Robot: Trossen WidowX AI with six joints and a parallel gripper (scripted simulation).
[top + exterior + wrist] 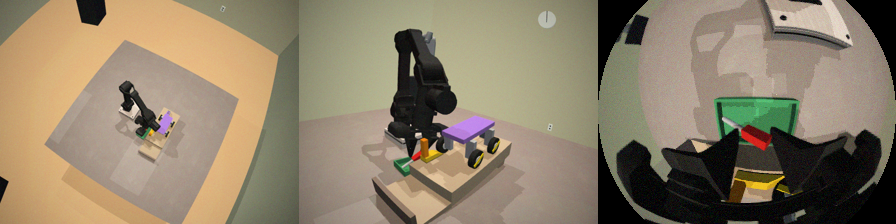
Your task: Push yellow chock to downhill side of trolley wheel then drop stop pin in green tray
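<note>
1 trolley (165, 124) (468, 128), 1 chock (151, 132) (432, 156) (760, 180), 1 pin (416, 156) (757, 137), 1 tray (142, 136) (402, 170) (785, 116), 1 ramp (159, 142) (448, 182)

Wall fittings and dark blocks around the room
A round pale clock (546, 19) hangs at the exterior view's upper right; a white wall outlet (223, 9) (549, 127) shows lower down that side, and at the top view's upper right. There, a black block (92, 12) stands upper left, another dark shape (3, 187) lower left.

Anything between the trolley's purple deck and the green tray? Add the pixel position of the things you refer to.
Yes: the yellow chock (151, 131) (433, 156) (759, 181), orange handle (424, 148) upright, sits on the ramp (157, 142) (448, 174) between deck (165, 123) (468, 129) and tray (142, 136) (400, 170) (757, 100). Top and exterior views show it.
</note>
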